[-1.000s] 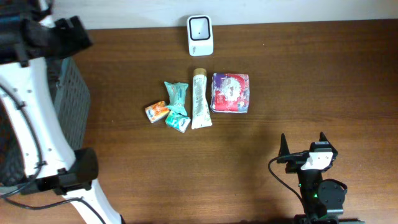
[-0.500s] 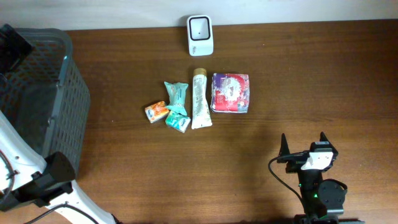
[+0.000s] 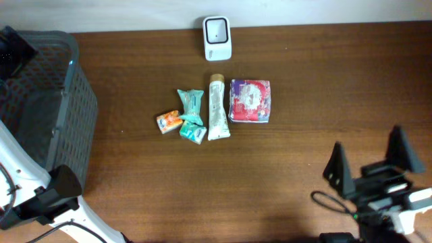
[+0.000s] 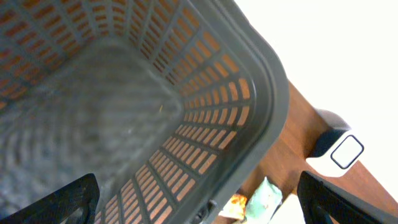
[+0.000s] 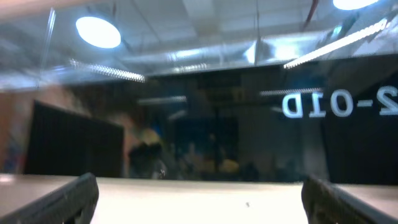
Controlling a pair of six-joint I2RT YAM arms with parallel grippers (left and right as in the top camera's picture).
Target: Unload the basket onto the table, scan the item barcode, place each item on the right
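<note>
My right gripper [image 3: 368, 162] gaped wide at lower right; my left gripper [image 4: 199, 198], equally spread, hung over the grey plastic mesh basket [image 4: 264, 93].

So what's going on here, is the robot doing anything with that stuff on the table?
Nothing is being handled yet. A tube, a red packet and some small packets lie mid-table, in front of a white scanner. Both hands are open and empty: the left hand points into the basket, the right hand is at the near right edge.
</note>
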